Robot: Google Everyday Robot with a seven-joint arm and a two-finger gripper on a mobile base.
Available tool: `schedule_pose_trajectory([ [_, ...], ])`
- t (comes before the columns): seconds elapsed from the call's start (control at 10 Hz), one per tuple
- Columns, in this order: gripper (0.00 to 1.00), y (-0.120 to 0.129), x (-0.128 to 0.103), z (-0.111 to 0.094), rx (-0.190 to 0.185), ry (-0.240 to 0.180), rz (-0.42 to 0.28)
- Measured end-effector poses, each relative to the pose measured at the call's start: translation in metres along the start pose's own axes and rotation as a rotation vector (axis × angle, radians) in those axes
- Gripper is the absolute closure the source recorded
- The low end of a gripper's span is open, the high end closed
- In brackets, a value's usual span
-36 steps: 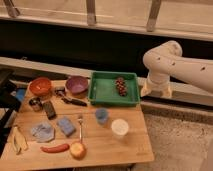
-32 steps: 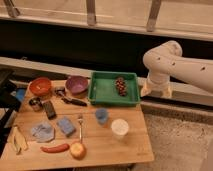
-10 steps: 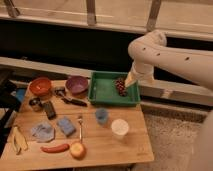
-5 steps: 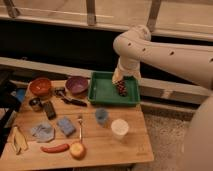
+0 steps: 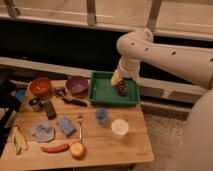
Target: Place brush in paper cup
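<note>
The black brush lies flat on the wooden table, just in front of the purple bowl and left of the green tray. The white paper cup stands upright near the table's front right, beside the smaller light-blue cup. My gripper hangs at the end of the white arm over the green tray, close above a dark cluster like grapes. It is well to the right of the brush and behind the paper cup.
An orange bowl, a small metal cup and a flat black block stand at the left. A fork, blue sponge, grey cloth, banana, red pepper and round fruit lie in front.
The arm has swung left from beside the table's right end to over the green tray. The things on the table have not moved.
</note>
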Motion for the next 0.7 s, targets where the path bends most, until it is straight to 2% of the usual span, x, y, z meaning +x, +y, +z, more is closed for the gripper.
schedule_pose_trajectory([
  [0.2,0.22,0.037,-0.006,0.009,-0.116,0.018,-0.037],
  [0.3,0.22,0.062,-0.011,0.013,-0.195,0.029,-0.06],
  [0.4,0.22,0.082,-0.016,0.017,-0.257,0.04,-0.083],
  [0.5,0.22,0.115,-0.021,0.02,-0.315,0.047,-0.128],
  [0.6,0.22,0.146,-0.025,0.019,-0.365,0.047,-0.181],
  [0.7,0.22,0.163,-0.026,0.018,-0.396,0.048,-0.213],
])
